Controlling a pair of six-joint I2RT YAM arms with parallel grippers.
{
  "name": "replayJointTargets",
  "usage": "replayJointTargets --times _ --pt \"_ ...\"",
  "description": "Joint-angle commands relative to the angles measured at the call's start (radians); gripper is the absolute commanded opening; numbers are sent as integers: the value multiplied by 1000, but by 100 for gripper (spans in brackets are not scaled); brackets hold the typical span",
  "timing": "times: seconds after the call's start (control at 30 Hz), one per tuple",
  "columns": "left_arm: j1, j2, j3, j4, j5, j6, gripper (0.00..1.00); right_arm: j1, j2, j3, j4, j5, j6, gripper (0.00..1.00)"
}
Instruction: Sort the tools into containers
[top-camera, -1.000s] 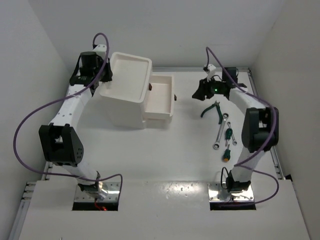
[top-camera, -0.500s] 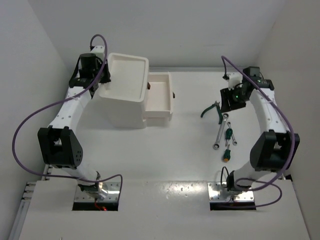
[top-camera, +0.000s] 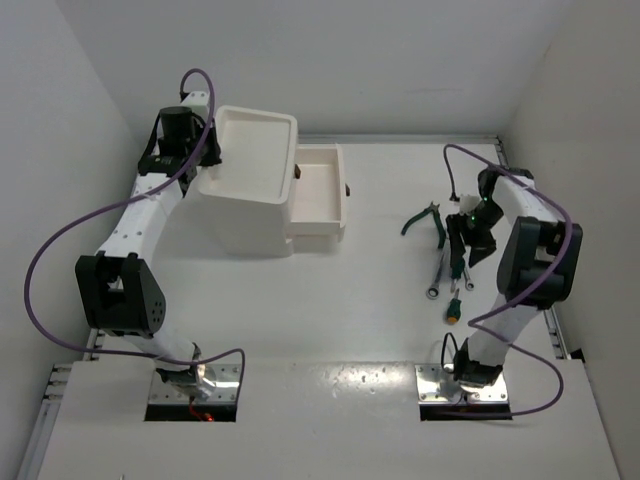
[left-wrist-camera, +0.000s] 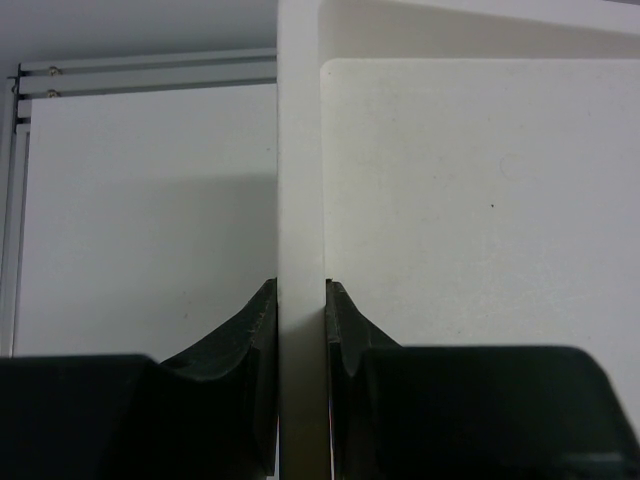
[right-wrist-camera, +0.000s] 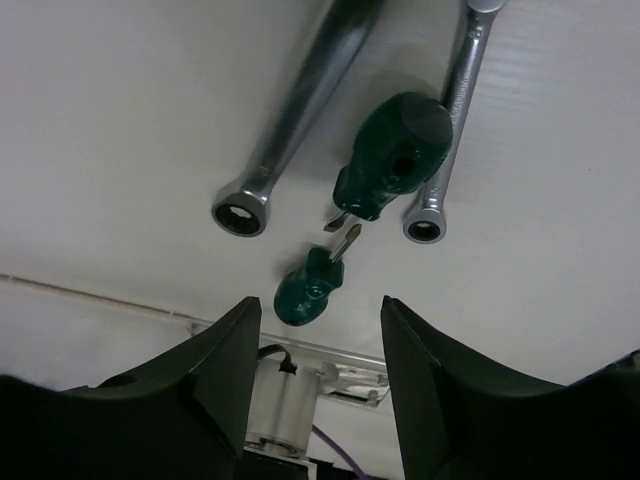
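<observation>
The white cabinet (top-camera: 250, 205) stands at the back left, with a rimmed tray top (top-camera: 256, 150) and one drawer (top-camera: 318, 195) pulled out to the right. My left gripper (top-camera: 207, 152) is shut on the tray's left rim (left-wrist-camera: 300, 180), one finger on each side. My right gripper (top-camera: 463, 250) is open and empty, hovering over the tools at the right. In the right wrist view it (right-wrist-camera: 320, 310) looks down on two silver wrenches (right-wrist-camera: 300, 110) (right-wrist-camera: 455, 120) and two green-handled screwdrivers (right-wrist-camera: 395, 150) (right-wrist-camera: 308, 290). Green-handled pliers (top-camera: 424, 218) lie just behind. The pliers are out of the right wrist view.
White walls close in the table on the left, back and right. A metal rail (top-camera: 548, 300) runs along the right edge beside the tools. The right arm's base and purple cable (right-wrist-camera: 290, 400) show beyond the table edge in the right wrist view.
My right arm has swung from near the open drawer to the right and forward, and now hangs over the wrenches and screwdrivers. The left gripper still holds the tray rim.
</observation>
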Motion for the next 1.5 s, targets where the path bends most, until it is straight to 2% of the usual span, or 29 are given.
replayJointTargets --times 0.0,0.23,0.57,0.7,1.03,1.3,1.33,1.4,1.43,1.47 --pt "-31 58 -87 -199 60 -71 0 -23 51 -11 23 45 80 53" --pt "-31 58 -96 -199 69 -71 0 -45 164 52 75 45 169 54" --pt "-31 77 -96 -199 69 -71 0 -42 308 179 75 45 169 53" --pt "-31 86 -87 -199 69 -61 0 -33 328 189 75 45 160 46" --pt "-31 106 -87 -199 60 -61 0 -33 330 167 65 45 141 48" --pt "-31 115 -78 -199 69 -61 0 -33 302 126 45 35 132 43" --pt "-31 115 -78 -199 69 -61 0 -33 293 126 45 35 132 42" --pt "-31 115 -78 -199 69 -61 0 -33 293 126 45 35 123 31" --pt "-31 115 -78 -199 69 -61 0 -33 284 117 45 26 123 15" --pt "-31 115 -78 -199 69 -61 0 -33 284 117 45 26 123 8"
